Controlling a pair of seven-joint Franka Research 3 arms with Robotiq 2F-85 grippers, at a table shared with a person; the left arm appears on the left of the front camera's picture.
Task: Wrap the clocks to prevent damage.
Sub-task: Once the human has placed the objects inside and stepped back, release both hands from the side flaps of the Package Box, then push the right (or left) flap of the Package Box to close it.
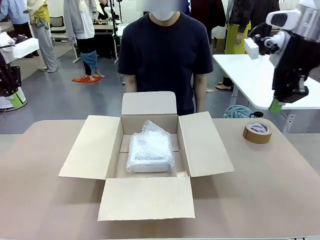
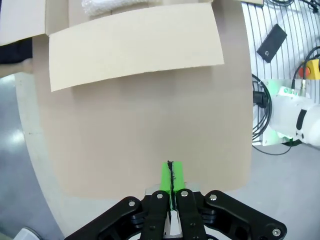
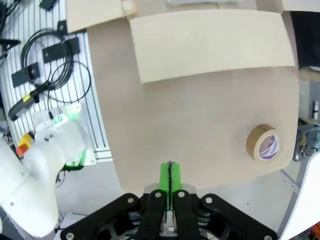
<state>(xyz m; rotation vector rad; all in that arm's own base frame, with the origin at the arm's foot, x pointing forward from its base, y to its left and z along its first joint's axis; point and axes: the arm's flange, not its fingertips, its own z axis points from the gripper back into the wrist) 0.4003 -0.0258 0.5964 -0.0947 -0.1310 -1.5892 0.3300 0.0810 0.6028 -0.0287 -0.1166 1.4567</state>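
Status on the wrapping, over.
Left gripper and right gripper shut, empty. Bubble-wrapped bundle lies in open box. Tape roll right of box, apart.

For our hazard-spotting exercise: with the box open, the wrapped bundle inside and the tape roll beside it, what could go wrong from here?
1. The bubble-wrapped bundle lies in the cardboard box with bare floor at its sides; it may slide and get knocked unless padded.
2. The tape roll sits close to the table edge; the right gripper, shut and raised near it, could nudge it off when reaching.
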